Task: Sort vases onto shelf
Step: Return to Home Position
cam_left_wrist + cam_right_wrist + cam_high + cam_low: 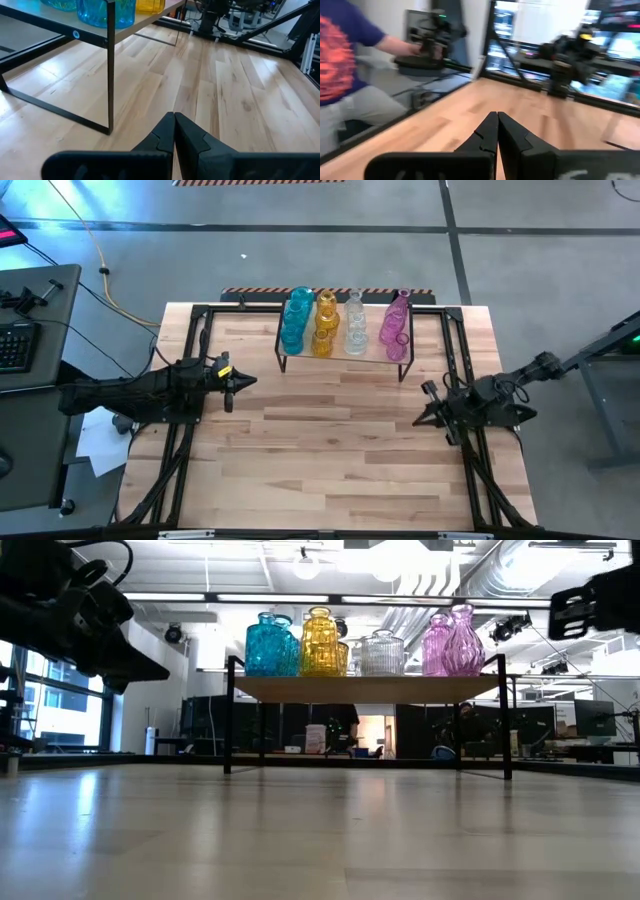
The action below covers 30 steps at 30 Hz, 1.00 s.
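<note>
The shelf (pixel 345 358), a light board on thin black legs, stands at the table's far middle. On it the vases stand in colour rows: teal (pixel 296 318), amber (pixel 325 323), clear (pixel 355 323) and pink (pixel 395 325); the low view shows them upright on the board (pixel 365 688). My left gripper (pixel 250 382) is shut and empty at the table's left side, pointing toward the middle. My right gripper (pixel 420 420) is shut and empty at the right side. In the left wrist view the shut fingertips (pixel 174 117) hang over bare wood near the shelf's leg (pixel 110 75).
Black frame rails (pixel 185 380) run along the table's left, right and far edges. Bare wood (pixel 330 450) lies between the arms in front of the shelf. A person in a blue shirt (pixel 340 60) sits beyond the table in the right wrist view.
</note>
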{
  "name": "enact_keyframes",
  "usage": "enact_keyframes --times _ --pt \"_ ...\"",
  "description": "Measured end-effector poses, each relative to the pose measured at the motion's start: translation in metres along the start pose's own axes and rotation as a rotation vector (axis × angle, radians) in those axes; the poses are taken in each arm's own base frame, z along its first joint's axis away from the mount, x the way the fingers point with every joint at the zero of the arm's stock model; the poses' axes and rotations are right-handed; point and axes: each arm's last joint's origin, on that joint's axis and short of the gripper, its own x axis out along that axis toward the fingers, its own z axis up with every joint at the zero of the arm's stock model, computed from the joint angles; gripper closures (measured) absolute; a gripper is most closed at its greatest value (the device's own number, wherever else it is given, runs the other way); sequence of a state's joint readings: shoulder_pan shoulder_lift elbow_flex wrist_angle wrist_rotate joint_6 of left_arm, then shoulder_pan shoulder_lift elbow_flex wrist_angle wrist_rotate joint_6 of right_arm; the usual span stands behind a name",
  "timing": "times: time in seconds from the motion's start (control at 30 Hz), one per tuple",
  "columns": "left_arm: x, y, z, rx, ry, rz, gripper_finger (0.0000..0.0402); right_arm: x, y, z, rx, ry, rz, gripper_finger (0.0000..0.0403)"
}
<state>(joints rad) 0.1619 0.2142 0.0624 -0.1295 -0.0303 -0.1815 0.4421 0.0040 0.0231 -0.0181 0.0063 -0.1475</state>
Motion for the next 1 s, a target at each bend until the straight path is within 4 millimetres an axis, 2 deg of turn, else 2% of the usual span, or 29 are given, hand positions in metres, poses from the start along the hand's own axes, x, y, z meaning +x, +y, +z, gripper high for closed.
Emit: enact_keyframes --times 0.27,0.57,0.83,1.0 --pt "0.0 0.0 0.0 0.0 0.0 0.0 0.0398 -0.002 -0.022 -0.004 -0.011 0.017 -0.2 0.0402" --pt "0.0 0.0 0.0 0.0 0.0 0.0 0.0398 -0.006 -0.035 -0.006 -0.014 0.042 -0.346 0.0402" --pt "-0.002 0.0 0.002 0.0 -0.028 -0.005 0.0398 -0.008 -0.04 -0.007 0.037 0.04 -0.399 0.0402" --pt "-0.009 -0.001 0.008 -0.003 -0.121 -0.022 0.0398 -0.008 -0.04 -0.007 0.093 0.029 -0.4 0.0402"
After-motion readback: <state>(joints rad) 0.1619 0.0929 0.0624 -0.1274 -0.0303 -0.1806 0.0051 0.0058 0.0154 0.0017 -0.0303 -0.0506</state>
